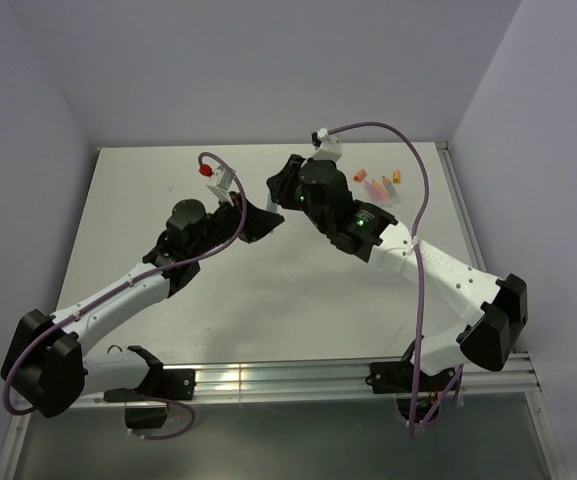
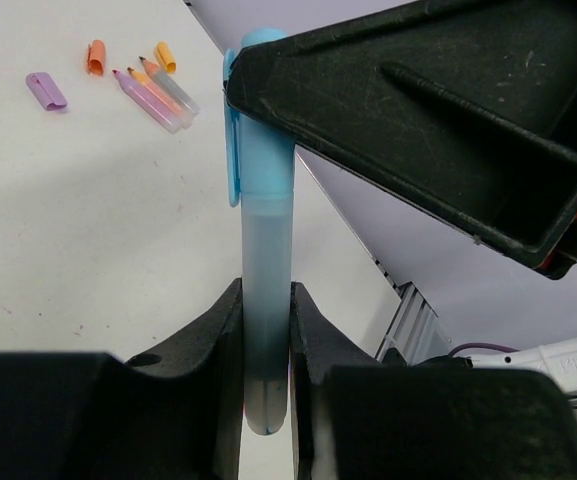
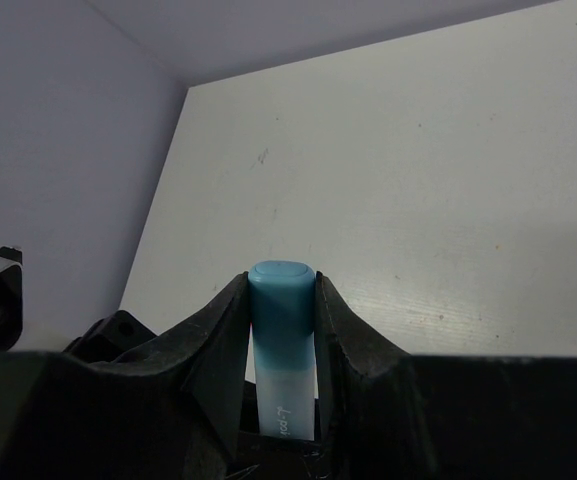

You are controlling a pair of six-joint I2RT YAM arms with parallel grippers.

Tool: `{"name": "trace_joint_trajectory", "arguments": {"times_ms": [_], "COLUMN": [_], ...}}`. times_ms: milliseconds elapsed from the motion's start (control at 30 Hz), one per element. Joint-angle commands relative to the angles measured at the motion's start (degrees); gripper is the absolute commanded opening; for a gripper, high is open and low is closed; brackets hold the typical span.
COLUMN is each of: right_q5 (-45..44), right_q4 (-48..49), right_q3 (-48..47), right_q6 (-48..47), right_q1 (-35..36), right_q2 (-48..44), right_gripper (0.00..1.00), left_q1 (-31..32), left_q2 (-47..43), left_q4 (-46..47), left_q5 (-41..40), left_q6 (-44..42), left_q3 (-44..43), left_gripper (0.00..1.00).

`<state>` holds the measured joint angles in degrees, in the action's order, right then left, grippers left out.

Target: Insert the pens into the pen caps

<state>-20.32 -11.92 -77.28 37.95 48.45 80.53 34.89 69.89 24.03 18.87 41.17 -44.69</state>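
Blue pen (image 2: 266,230) looks pretty much capped, mid-air above the table's (image 1: 168,200) far half, left gripper (image 2: 266,300) clenched on it, right gripper (image 3: 281,300) clamped on the blue cap (image 2: 263,120), with three pens (image 2: 158,100) and loose caps (image 2: 46,90) by the far-right corner left to do.

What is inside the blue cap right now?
The pale blue pen body runs into the blue cap at its open end. Its tip is covered by the opaque cap; seating depth is hidden.

Frosted translucent plastic pen (image 2: 265,290), smooth opaque cap (image 2: 264,135), matt table (image 2: 88,230).
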Motion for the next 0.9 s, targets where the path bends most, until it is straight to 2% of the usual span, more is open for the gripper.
{"name": "trace_joint_trajectory", "arguments": {"times_ms": [0, 233, 333, 467, 667, 767, 867], "right_q5": [10.65, 6.96, 7.04, 6.78, 7.66, 6.26, 5.28], "right_q4": [-8.38, -11.54, -11.37, -11.99, -10.58, -11.81, -11.28], "right_q3": [-1.21, -6.39, -7.80, -9.99, -14.20, -17.29, -16.34], "right_q6": [1.42, -1.03, -1.39, -0.86, -2.53, -3.94, -4.20], "right_q1": [6.66, 5.96, 5.43, 4.03, -1.24, -2.56, -3.97], "right_q2": [0.85, 3.22, 4.10, 4.72, 3.05, 3.05, 1.48], "right_gripper": [0.00, 0.00, 0.09, 0.35, 0.62, 0.64, 0.67], "left_q1": [-2.11, -2.11, -2.11, -2.20, -2.29, -2.64, -3.16], "left_q2": [0.07, -0.63, -0.98, -1.16, 0.69, 1.48, 2.70], "left_q4": [5.50, 2.69, 1.72, 0.93, -1.44, -1.97, -3.81], "left_q5": [-9.30, -9.21, -9.12, -9.29, -9.21, -9.64, -11.22], "left_q6": [-1.44, -1.70, -2.14, -2.41, -0.83, -0.21, 0.05], "left_q3": [-4.97, -4.88, -5.15, -5.24, -4.62, -3.74, -4.09], "left_gripper": [0.00, 0.00, 0.00, 0.00, 0.00, 0.00, 0.00]}}
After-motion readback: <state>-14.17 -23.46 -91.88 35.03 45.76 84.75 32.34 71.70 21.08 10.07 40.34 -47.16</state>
